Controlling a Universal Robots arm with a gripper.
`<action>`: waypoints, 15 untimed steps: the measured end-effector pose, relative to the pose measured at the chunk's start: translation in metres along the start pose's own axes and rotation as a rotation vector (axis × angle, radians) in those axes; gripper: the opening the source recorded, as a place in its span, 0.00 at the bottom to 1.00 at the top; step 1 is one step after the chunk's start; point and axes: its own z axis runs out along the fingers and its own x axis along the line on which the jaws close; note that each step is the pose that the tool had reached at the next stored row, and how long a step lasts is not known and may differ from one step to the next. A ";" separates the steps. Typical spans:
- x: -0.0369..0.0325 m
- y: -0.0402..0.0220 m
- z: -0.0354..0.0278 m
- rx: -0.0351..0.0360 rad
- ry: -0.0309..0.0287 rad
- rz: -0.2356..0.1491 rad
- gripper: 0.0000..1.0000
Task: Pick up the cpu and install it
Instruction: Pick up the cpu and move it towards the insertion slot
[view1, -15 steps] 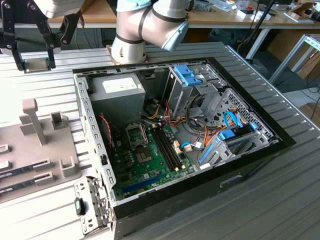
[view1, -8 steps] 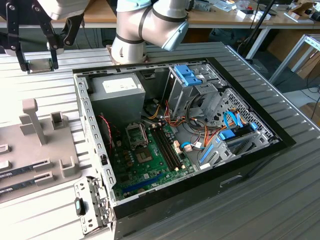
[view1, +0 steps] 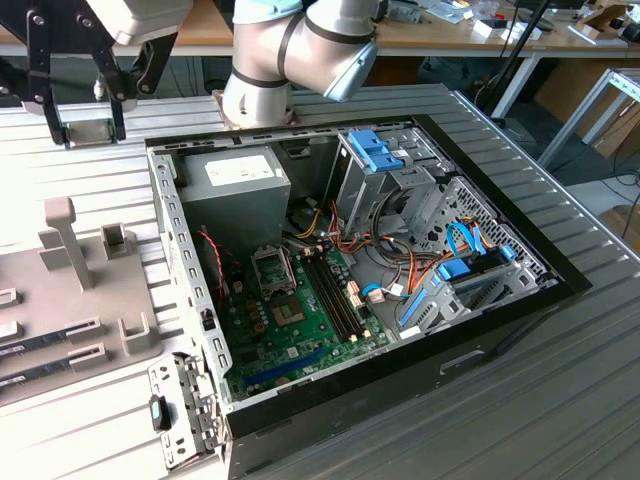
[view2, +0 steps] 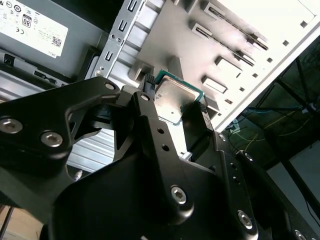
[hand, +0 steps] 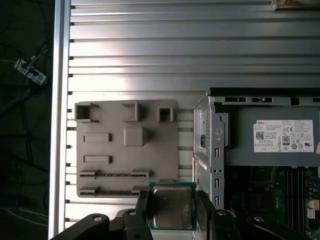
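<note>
The end effector (hand: 172, 204) clamps the cpu (hand: 173, 209), fingers (hand: 202, 206) hiding two edges

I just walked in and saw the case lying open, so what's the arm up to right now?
The robot arm's tool is closed on the cpu, gripping the chip by two opposite edges, with its metal top showing in both wrist views. It hangs over the ribbed table, near the grey parts tray and just outside the open computer case. The chip is not yet on the green board inside.
</note>
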 end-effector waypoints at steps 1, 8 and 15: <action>-0.0006 0.0000 0.0002 0.0000 0.0000 0.000 0.47; -0.0079 -0.0004 0.0024 0.0000 0.0000 0.000 0.47; -0.0153 -0.0007 0.0043 0.0000 0.0000 0.000 0.47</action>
